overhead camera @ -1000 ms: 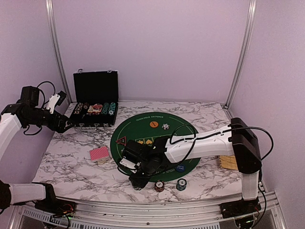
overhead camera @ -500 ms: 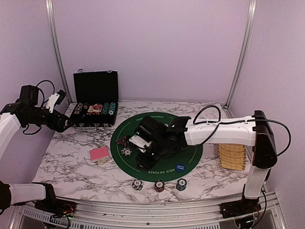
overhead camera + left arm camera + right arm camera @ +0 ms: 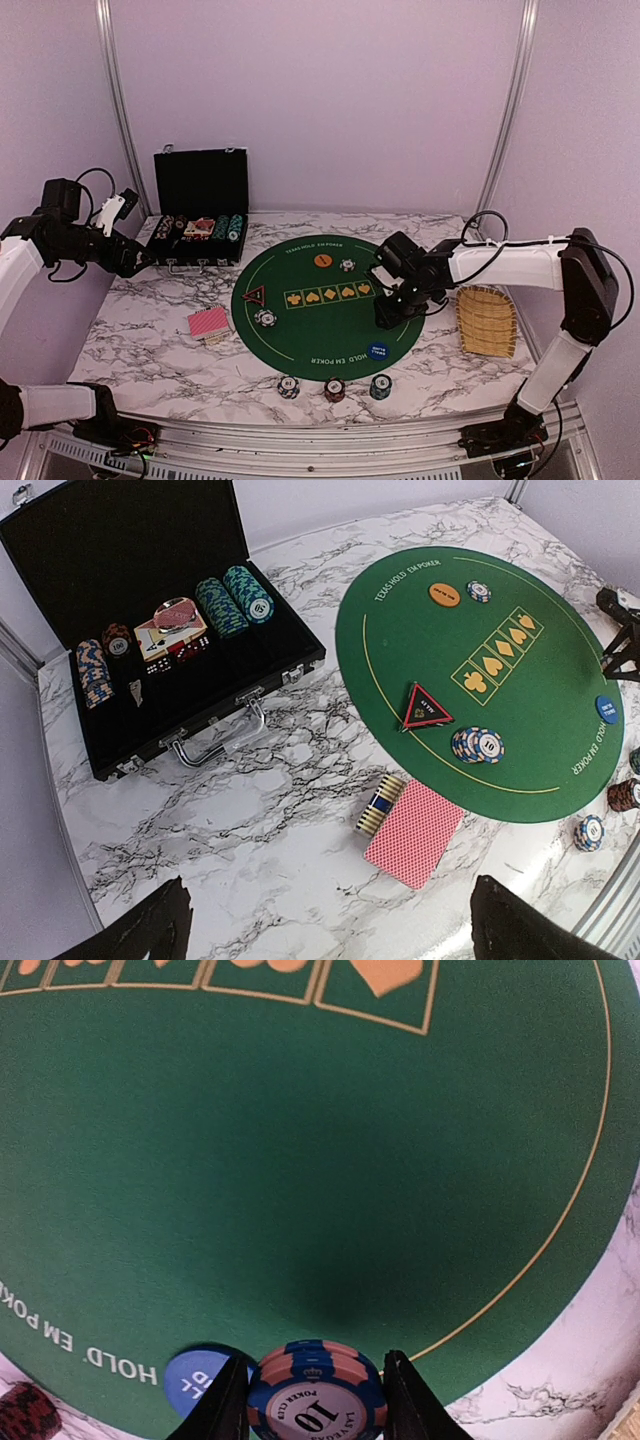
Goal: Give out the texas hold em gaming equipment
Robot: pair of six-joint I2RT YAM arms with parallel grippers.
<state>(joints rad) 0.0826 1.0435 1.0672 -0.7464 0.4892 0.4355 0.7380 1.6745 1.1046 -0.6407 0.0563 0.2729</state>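
Observation:
My right gripper (image 3: pixel 316 1402) is shut on a small stack of blue-and-pink poker chips (image 3: pixel 317 1392) marked 10. It hangs over the right part of the green mat (image 3: pixel 320 325), beside the blue marker (image 3: pixel 193 1381). On the mat lie a triangular red-black marker (image 3: pixel 425 707), an orange marker (image 3: pixel 444 594) and a blue-white chip stack (image 3: pixel 477 745). Red-backed cards (image 3: pixel 415 832) lie left of the mat, an edge-on chip stack (image 3: pixel 380 805) against them. My left gripper (image 3: pixel 325 935) is open, high above the table's left side.
The open black chip case (image 3: pixel 200 190) stands at the back left with chips in it. A wicker basket (image 3: pixel 486 320) lies at the right. A white-black chip stack (image 3: pixel 288 386), a dark red one (image 3: pixel 334 389) and a teal one (image 3: pixel 380 386) sit along the front edge.
My right arm swung from the mat's near left corner across to its right side, the gripper staying shut. The left arm stayed put.

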